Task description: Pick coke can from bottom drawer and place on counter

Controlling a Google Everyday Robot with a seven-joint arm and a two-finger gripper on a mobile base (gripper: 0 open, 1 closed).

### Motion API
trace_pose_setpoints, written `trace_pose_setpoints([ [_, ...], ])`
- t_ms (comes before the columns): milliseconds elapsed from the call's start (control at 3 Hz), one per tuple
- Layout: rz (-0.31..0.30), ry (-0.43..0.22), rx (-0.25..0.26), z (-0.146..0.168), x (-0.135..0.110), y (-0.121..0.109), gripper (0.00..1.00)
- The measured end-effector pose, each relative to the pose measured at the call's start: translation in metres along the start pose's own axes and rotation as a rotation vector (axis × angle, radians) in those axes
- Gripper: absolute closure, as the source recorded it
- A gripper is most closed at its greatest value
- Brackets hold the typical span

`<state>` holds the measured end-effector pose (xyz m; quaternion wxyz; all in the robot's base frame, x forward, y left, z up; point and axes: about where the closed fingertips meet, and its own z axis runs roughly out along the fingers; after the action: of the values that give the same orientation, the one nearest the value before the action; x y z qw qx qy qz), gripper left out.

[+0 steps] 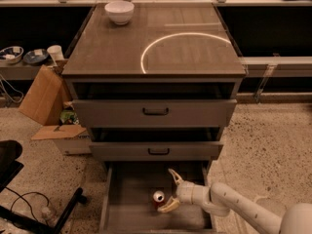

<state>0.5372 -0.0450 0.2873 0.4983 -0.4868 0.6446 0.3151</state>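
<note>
The coke can (158, 198), red with a silver top, stands upright on the floor of the open bottom drawer (131, 204). My gripper (169, 191) is inside the drawer just right of the can, open, with one fingertip behind the can and the other at its front right side. The white arm reaches in from the lower right. The counter (122, 48) with its white arc lies above.
A white bowl (119, 11) sits at the counter's back left. Two drawers with black handles (155, 111) are partly pulled out above the bottom drawer. A cardboard box (46, 99) and a chair base (29, 204) stand at the left on the floor.
</note>
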Motion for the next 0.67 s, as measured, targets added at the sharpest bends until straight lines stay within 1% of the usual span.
trace_pose_setpoints([
  [333,0.038,-0.005,-0.025,0.017,0.033,0.000,0.00],
  [667,0.077,-0.005,-0.032,0.027,0.063,0.001,0.00],
])
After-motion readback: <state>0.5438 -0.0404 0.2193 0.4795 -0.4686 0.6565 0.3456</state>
